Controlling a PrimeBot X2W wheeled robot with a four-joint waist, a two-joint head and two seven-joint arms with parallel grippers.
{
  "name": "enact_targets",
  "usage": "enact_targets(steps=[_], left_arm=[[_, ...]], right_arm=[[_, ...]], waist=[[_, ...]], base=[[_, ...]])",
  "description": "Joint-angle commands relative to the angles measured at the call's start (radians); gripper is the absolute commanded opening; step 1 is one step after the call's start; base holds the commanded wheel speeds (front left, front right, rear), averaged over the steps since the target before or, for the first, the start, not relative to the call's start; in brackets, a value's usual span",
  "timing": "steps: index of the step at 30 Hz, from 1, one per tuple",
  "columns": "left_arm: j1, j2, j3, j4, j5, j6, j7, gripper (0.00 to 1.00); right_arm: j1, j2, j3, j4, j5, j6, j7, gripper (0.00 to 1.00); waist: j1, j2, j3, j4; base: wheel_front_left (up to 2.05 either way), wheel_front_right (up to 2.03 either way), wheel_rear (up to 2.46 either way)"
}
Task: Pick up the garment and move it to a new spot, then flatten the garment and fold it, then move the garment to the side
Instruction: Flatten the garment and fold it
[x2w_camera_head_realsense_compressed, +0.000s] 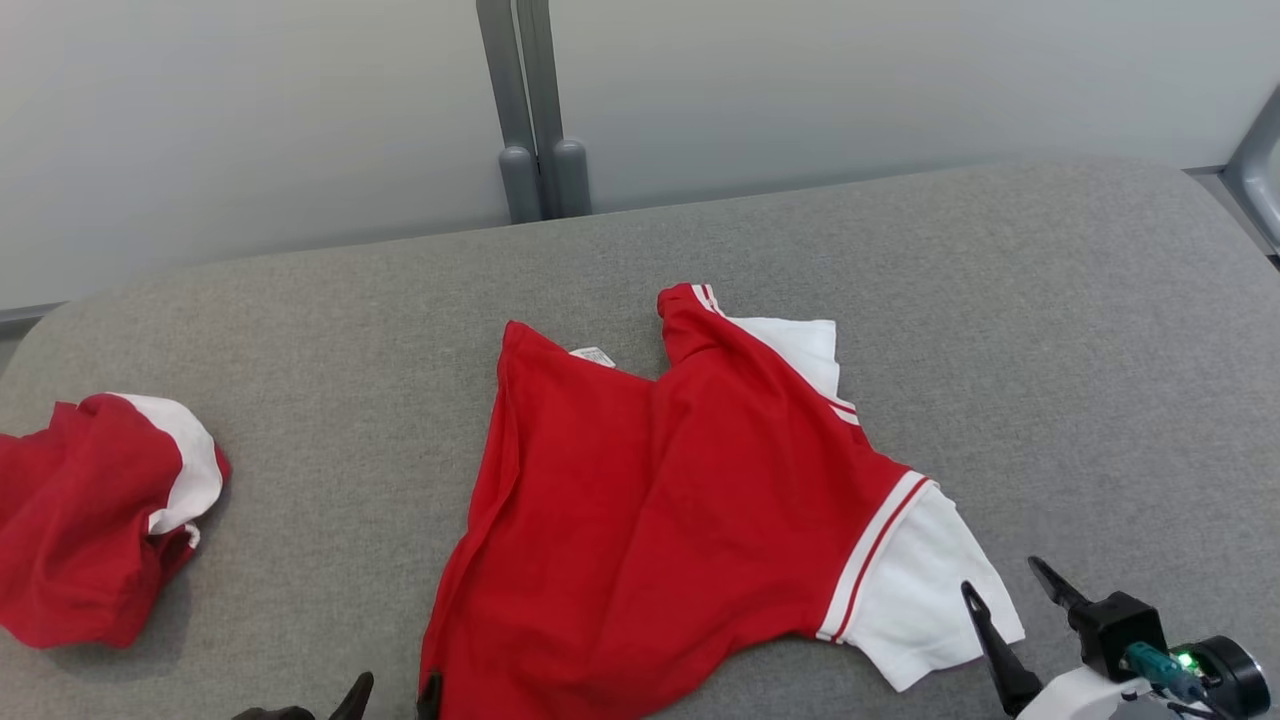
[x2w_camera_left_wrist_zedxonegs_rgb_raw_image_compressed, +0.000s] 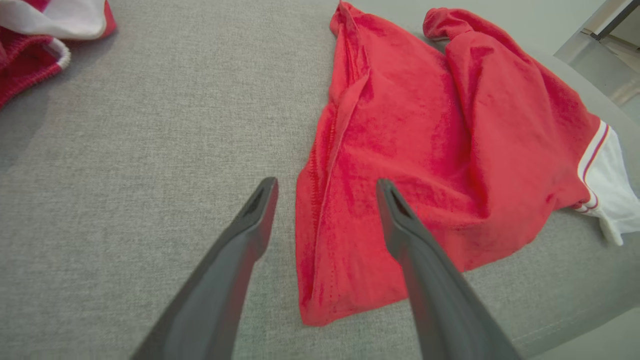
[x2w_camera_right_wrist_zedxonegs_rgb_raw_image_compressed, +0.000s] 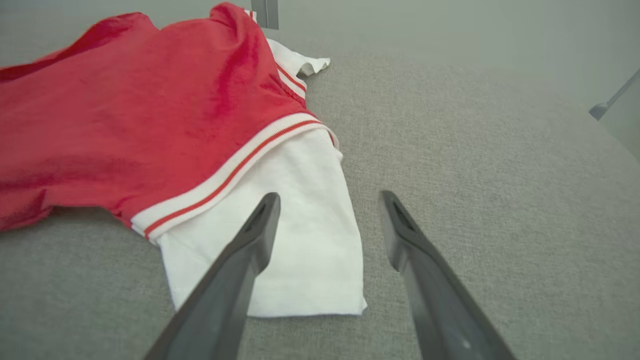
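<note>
Crumpled red-and-white cloth (x2w_camera_head_realsense_compressed: 95, 515) – bunched at left edge of grey surface (x2w_camera_head_realsense_compressed: 1050, 330). Left hand (x2w_camera_left_wrist_zedxonegs_rgb_raw_image_compressed: 326, 186) at front edge, fingers spread wide, empty, tips astride hem corner of red garment (x2w_camera_head_realsense_compressed: 650, 500). Garment lies mid-surface, rumpled, white sleeve (x2w_camera_head_realsense_compressed: 925, 590) toward right. Right hand (x2w_camera_head_realsense_compressed: 1002, 578) likewise spread, empty – tips just beside sleeve end.
</note>
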Motion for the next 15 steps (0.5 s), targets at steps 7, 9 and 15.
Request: enact_targets(steps=[7, 9, 15], left_arm=[[0.038, 0.018, -0.014, -0.024, -0.079, 0.003, 0.186, 1.0], [0.033, 0.017, -0.016, -0.016, -0.098, 0.003, 0.207, 1.0], [-0.003, 0.017, -0.026, 0.017, -0.108, 0.003, 0.21, 1.0]], right_arm=[[-0.065, -0.037, 0.03, 0.135, 0.051, 0.0, 0.123, 1.0], [-0.088, -0.034, 0.04, 0.155, 0.071, 0.0, 0.128, 1.0], [-0.135, -0.033, 0.085, 0.208, 0.098, 0.0, 0.115, 1.0]], waist=[[0.0, 0.0, 0.064, -0.006], [0.0, 0.0, 0.085, -0.006], [0.0, 0.0, 0.127, -0.007]], base=[[0.0, 0.0, 0.0], [0.0, 0.0, 0.0], [0.0, 0.0, 0.0]])
